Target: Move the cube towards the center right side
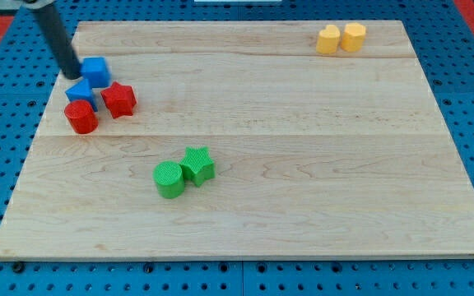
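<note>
A blue cube (96,71) sits near the board's upper left. My tip (74,75) stands just to the cube's left, touching or almost touching it. The dark rod rises from there toward the view's top left. Below the cube lies another blue block (80,91) of wedge-like shape, with a red star-like block (119,99) to its right and a red cylinder (81,117) beneath it.
A green cylinder (169,180) and a green star-like block (197,165) sit together at the lower middle. Two yellow blocks (329,39) (354,36) sit side by side at the top right. The wooden board (319,164) lies on a blue perforated base.
</note>
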`<move>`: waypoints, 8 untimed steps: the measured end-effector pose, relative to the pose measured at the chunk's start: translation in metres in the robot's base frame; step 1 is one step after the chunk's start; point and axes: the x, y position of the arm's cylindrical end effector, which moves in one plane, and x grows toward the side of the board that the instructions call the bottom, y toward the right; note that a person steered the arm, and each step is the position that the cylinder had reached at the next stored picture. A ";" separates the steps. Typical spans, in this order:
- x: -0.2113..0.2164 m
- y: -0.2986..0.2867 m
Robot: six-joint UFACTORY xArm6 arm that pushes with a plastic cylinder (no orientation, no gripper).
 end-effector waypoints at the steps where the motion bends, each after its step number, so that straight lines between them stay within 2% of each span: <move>1: -0.012 0.060; 3: 0.061 0.217; 5: 0.053 0.183; 6: 0.046 0.261; 8: 0.028 0.306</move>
